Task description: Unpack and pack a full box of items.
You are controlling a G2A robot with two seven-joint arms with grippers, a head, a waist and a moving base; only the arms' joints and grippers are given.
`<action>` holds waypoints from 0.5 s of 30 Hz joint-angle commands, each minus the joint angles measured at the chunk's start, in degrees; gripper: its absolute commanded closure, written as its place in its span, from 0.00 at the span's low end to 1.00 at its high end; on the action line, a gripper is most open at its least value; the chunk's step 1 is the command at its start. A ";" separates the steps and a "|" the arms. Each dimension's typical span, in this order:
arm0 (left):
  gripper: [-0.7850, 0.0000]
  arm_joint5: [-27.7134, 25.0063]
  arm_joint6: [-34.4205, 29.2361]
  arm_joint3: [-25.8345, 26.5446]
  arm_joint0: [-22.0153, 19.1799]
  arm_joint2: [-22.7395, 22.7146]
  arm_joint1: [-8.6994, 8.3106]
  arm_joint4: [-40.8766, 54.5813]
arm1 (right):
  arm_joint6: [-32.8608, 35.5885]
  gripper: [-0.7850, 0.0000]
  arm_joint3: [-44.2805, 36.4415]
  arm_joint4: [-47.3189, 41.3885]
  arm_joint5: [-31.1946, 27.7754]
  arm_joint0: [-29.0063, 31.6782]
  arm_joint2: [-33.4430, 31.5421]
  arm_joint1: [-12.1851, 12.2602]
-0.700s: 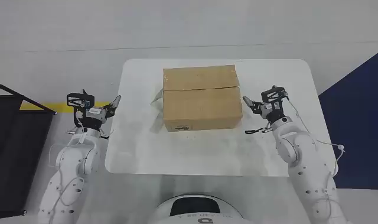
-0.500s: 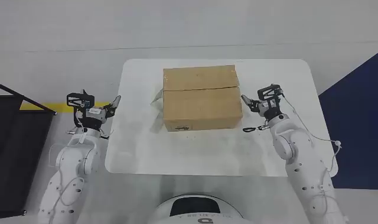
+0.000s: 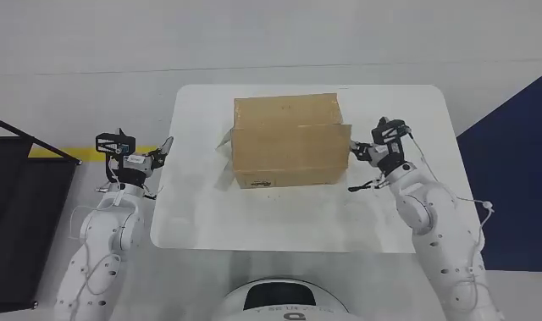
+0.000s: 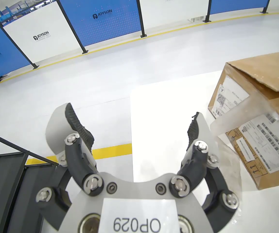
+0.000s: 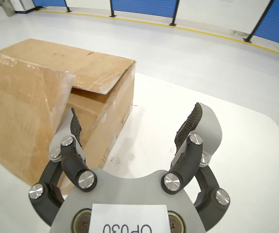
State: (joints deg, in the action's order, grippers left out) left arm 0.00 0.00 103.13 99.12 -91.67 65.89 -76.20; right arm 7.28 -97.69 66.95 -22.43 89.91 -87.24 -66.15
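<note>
Looking down on the white bench (image 3: 254,228), we find the cardboard box (image 3: 288,141) at its middle, toward the far edge. Our right claw (image 5: 135,112) is wide open at the box's right end, holding nothing, with one finger (image 5: 75,122) by the taped corner of the near flap (image 5: 32,78), which stands raised there. Our left claw (image 4: 132,112) is open and empty at the bench's left edge, apart from the box.
</note>
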 commanded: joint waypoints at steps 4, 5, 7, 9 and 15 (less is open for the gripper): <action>0.00 0.00 0.00 0.00 0.00 0.00 0.00 0.00 | 2.68 0.00 -1.27 -7.58 -13.32 2.66 -3.67 0.95; 0.00 0.00 0.00 0.00 0.00 0.00 0.00 0.00 | 3.41 0.00 -1.48 -7.71 -15.06 3.04 -4.45 1.17; 0.00 0.00 0.00 0.00 0.00 0.00 0.00 0.00 | 4.72 0.00 -1.84 -6.47 -19.22 3.96 -4.57 1.54; 0.00 0.00 0.00 0.00 0.00 0.00 0.00 0.00 | 4.90 0.00 -1.56 -5.59 -22.11 4.62 -4.86 1.83; 0.00 0.00 0.00 0.00 0.00 0.00 0.00 0.00 | 4.47 0.00 -0.96 0.56 -22.78 6.01 -4.63 2.28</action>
State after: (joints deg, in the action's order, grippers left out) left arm 0.00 0.00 103.13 99.12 -91.67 65.89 -76.20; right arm 11.87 -98.77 66.60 -45.77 95.82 -92.02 -63.89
